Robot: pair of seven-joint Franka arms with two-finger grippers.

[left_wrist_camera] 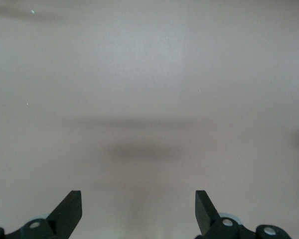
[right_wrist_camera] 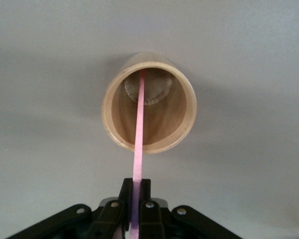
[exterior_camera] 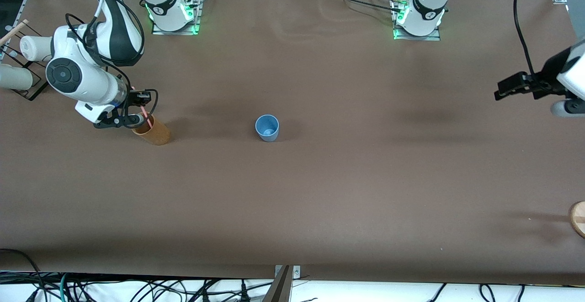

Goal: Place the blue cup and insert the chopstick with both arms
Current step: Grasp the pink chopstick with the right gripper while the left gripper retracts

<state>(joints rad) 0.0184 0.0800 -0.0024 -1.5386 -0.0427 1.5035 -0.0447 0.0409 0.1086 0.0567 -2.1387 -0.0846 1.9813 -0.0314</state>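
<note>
Your right gripper [right_wrist_camera: 134, 199] clamps the chopstick [right_wrist_camera: 138, 134] inside the tan cup [right_wrist_camera: 149, 109]; a skewed lift could topple it. Your left gripper [left_wrist_camera: 138, 211] moves, released.

Right gripper [right_wrist_camera: 135, 196] fingers pinched together; left gripper [left_wrist_camera: 138, 209] fingers spread, arm moving

We see a tan cup [exterior_camera: 153, 131] standing upright on the brown table [exterior_camera: 320, 192], toward the right arm's end; from above its round mouth [right_wrist_camera: 148, 102] opens onto a pale wooden inside. A rack [exterior_camera: 20, 71] holding white cylinders sits at that same end, by the table's edge. At the left arm's end we notice a round wooden disc [exterior_camera: 578, 218], cut off by the frame.
</note>
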